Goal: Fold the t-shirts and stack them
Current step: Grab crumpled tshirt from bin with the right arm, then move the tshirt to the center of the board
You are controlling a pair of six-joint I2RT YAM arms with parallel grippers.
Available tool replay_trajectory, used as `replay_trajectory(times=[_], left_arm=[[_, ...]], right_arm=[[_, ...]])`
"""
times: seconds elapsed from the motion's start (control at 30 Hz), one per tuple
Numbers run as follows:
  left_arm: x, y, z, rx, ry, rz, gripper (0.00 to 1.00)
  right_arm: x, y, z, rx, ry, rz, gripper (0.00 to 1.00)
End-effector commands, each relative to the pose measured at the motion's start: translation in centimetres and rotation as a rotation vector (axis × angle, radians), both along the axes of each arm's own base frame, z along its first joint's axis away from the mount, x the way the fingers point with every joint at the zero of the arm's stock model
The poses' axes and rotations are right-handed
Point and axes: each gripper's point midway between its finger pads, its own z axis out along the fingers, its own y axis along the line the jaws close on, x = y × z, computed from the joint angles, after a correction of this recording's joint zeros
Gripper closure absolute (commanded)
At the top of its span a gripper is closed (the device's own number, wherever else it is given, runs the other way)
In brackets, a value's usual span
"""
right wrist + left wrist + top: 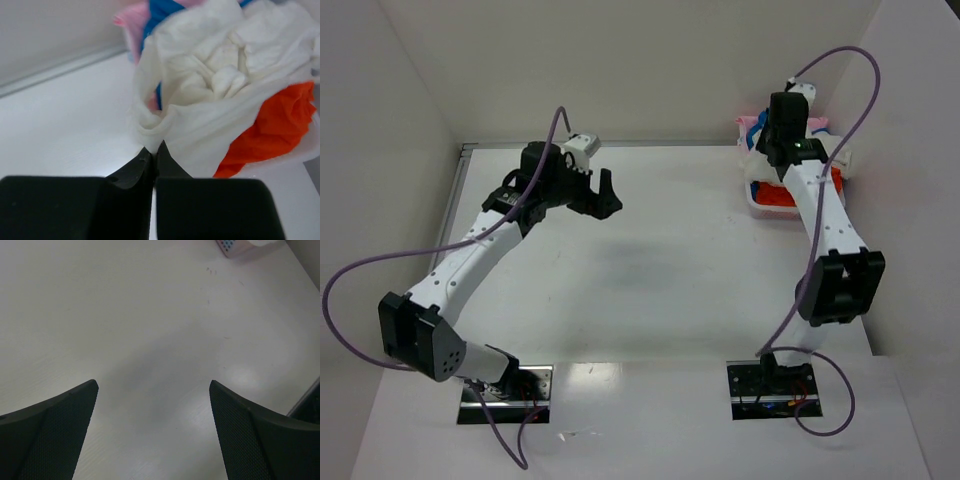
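One white t-shirt [220, 75] is pinched in the right jaws, while the left jaws hang open over the counter [150, 315].

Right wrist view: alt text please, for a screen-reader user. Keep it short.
The right end effector, fingers shut, pinches the lower edge of a crumpled off-white t-shirt at bottom centre. That shirt tops a pile with an orange-red t-shirt at right and a blue t-shirt and a pink t-shirt behind; the white table fills the left.
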Motion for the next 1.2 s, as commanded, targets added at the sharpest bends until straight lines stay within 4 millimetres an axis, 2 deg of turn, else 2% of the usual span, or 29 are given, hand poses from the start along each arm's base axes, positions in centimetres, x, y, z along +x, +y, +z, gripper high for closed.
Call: replay_trajectory(times=[0.0,0.07,0.1,0.13,0.17,0.23,0.3,0.33,0.37,0.4,0.43,0.47,0.53,0.57,0.6,0.63,0.67,0.7,0.73,0.77,0.83,0.87,0.93,0.97,1.0,1.03,1.1,1.13,1.17], left_arm=[[-0.9,-3.3,3.1,-0.083,-0.09,-0.237,0.0],[-1.2,-5.3,4.9,-0.146,-0.141,-0.35,0.0],[-2.0,-6.2,5.6,-0.202,-0.131,-0.412,0.0],[-1.5,-6.7,7.7,-0.242,-0.204,-0.421,0.0],[-1.1,-7.0,8.2,-0.266,-0.215,-0.415,0.0],[-0.7,-8.1,9.6,-0.322,-0.259,-0.441,0.0],[-0.3,-9.5,9.8,-0.339,-0.286,-0.467,0.0],[0.2,-10.0,10.9,-0.345,-0.331,-0.457,0.0],[0.7,-11.0,10.2,-0.34,-0.317,-0.448,0.0],[1.2,-11.3,10.0,-0.336,-0.326,-0.425,0.0],[2.4,-11.0,11.1,-0.346,-0.377,-0.362,0.0],[2.7,-11.5,10.4,-0.369,-0.352,-0.346,0.0],[3.3,-11.5,11.3,-0.417,-0.411,-0.319,0.0],[3.4,-11.6,10.8,-0.437,-0.394,-0.314,0.03],[3.7,-11.8,10.5,-0.437,-0.395,-0.314,0.13],[3.0,-12.4,10.5,-0.441,-0.389,-0.343,0.23],[3.0,-12.8,10.2,-0.442,-0.381,-0.367,0.38],[2.6,-13.3,9.7,-0.423,-0.377,-0.382,0.63],[2.7,-13.4,9.6,-0.414,-0.359,-0.357,0.99],[3.0,-13.6,9.4,-0.401,-0.362,-0.327,1.0],[2.9,-13.1,9.3,-0.39,-0.368,-0.301,1.0],[2.5,-12.4,10.9,-0.39,-0.403,-0.279,1.0],[2.9,-10.8,11.4,-0.347,-0.434,-0.198,1.0],[2.1,-9.7,13.3,-0.349,-0.473,-0.172,1.0],[2.5,-8.4,13.9,-0.335,-0.49,-0.118,1.0],[2.3,-7.3,14.9,-0.328,-0.491,-0.089,1.0],[1.6,-4.1,18.3,-0.314,-0.565,-0.021,1.0],[1.6,-2.7,18.8,-0.284,-0.564,0.032,1.0],[0.4,-1.0,22.2,-0.285,-0.64,0.062,1.0]], right_arm=[[-3.7,7.0,15.1,0.145,-0.4,0.229,1.0],[-6.4,10.8,18.9,0.208,-0.525,0.321,1.0],[-7.3,12.7,19.9,0.235,-0.552,0.408,1.0],[-8.1,13.7,20.5,0.254,-0.565,0.426,1.0],[-8.9,14.7,21.5,0.298,-0.573,0.44,1.0],[-10.1,17.2,22.0,0.363,-0.555,0.54,1.0],[-11.6,18.3,23.1,0.46,-0.575,0.594,1.0],[-12.6,19.2,23.5,0.499,-0.579,0.653,1.0],[-13.0,19.6,23.2,0.53,-0.573,0.67,1.0],[-13.5,19.9,23.6,0.563,-0.582,0.683,1.0],[-14.5,19.8,24.4,0.567,-0.606,0.705,1.0],[-14.9,20.0,24.4,0.581,-0.603,0.718,1.0],[-15.4,20.0,24.1,0.583,-0.587,0.724,1.0],[-15.6,20.2,24.3,0.586,-0.583,0.737,1.0],[-16.2,20.2,24.7,0.588,-0.591,0.75,1.0],[-16.3,20.3,24.7,0.59,-0.589,0.759,1.0],[-16.5,20.2,24.4,0.59,-0.586,0.759,1.0],[-16.8,20.3,24.2,0.602,-0.578,0.766,1.0],[-16.8,20.3,24.2,0.602,-0.578,0.766,1.0],[-17.1,20.4,24.1,0.604,-0.574,0.774,1.0],[-16.8,20.5,23.6,0.604,-0.568,0.773,1.0],[-17.0,20.1,23.6,0.588,-0.57,0.759,1.0],[-16.5,19.3,23.0,0.564,-0.563,0.709,0.99],[-16.2,19.1,22.6,0.559,-0.558,0.689,0.99],[-15.8,18.8,22.0,0.54,-0.546,0.67,0.98],[-15.5,18.2,21.9,0.515,-0.556,0.639,0.98],[-15.4,17.6,21.9,0.494,-0.554,0.611,0.97],[-15.5,17.5,22.3,0.48,-0.566,0.617,0.97],[-15.4,17.3,22.6,0.477,-0.58,0.609,0.97]])
